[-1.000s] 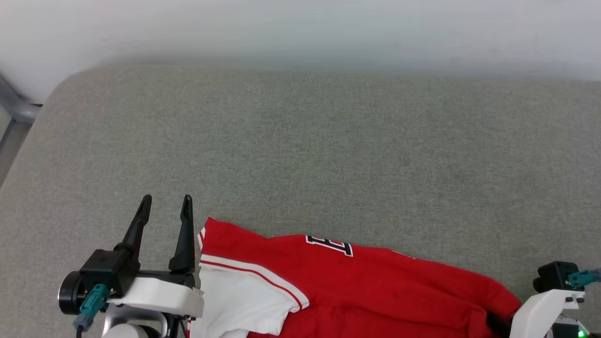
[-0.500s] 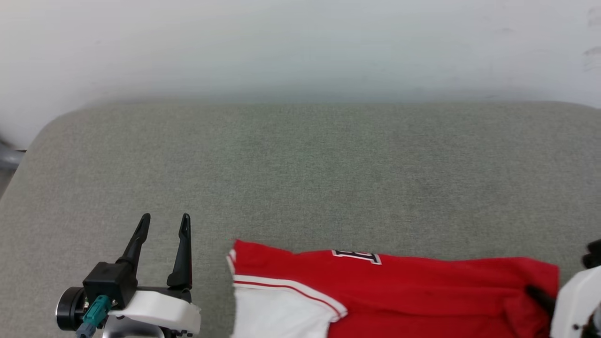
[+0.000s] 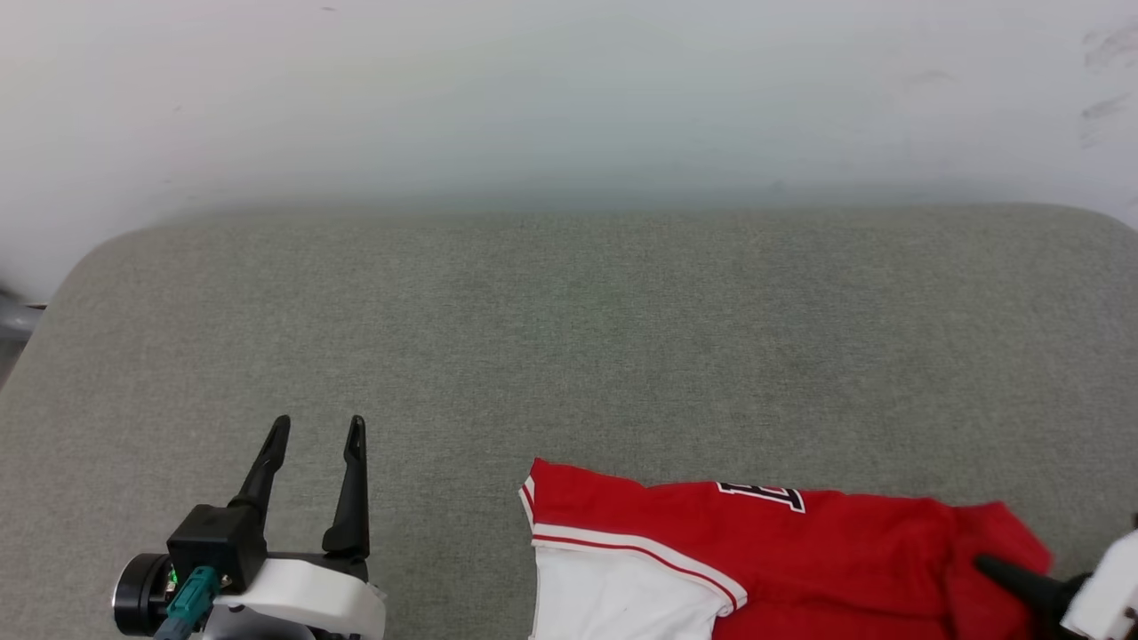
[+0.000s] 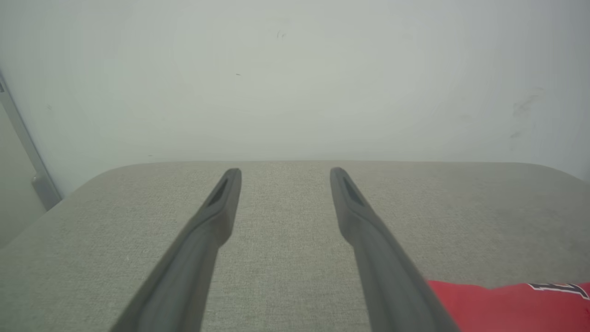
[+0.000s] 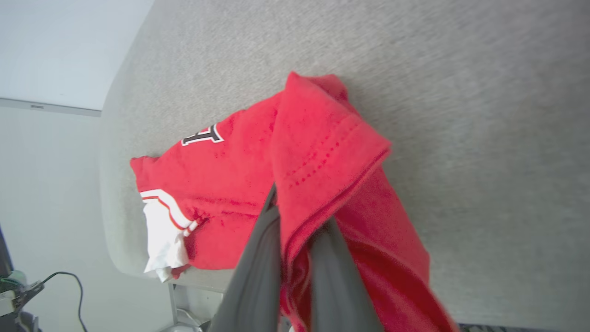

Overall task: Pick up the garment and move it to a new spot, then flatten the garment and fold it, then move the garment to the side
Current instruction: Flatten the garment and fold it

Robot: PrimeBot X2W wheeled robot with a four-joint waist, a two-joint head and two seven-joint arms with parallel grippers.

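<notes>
Surface: grey cloth-covered top (image 3: 569, 338) with rounded corners, set against a pale wall (image 3: 569, 89); most of it lies bare.
Jersey: the red jersey (image 3: 800, 551) sits bunched along the near edge, right of centre, with its white side panel (image 3: 613, 596) toward the left and black lettering (image 3: 765, 494) on its far fold. In the right wrist view the white end seems to droop over the edge.
Right gripper: the right gripper (image 5: 295, 221) is pinched tight on a stitched red hem at the jersey's right end.
Left gripper: the left gripper (image 3: 319, 422) hovers with fingers spread and empty, well apart from the jersey, to its left.
Step in hand: probably folding the jersey, bringing its right end over toward the left by that one hem.
Doing it well: lift high enough that the trailing cloth clears the edge instead of dragging, then lay the hem over toward the jersey's left end with edges lined up.
Risk: thin cloth may slip from a single pinch or land twisted; the open gripper could take the opposite end.
</notes>
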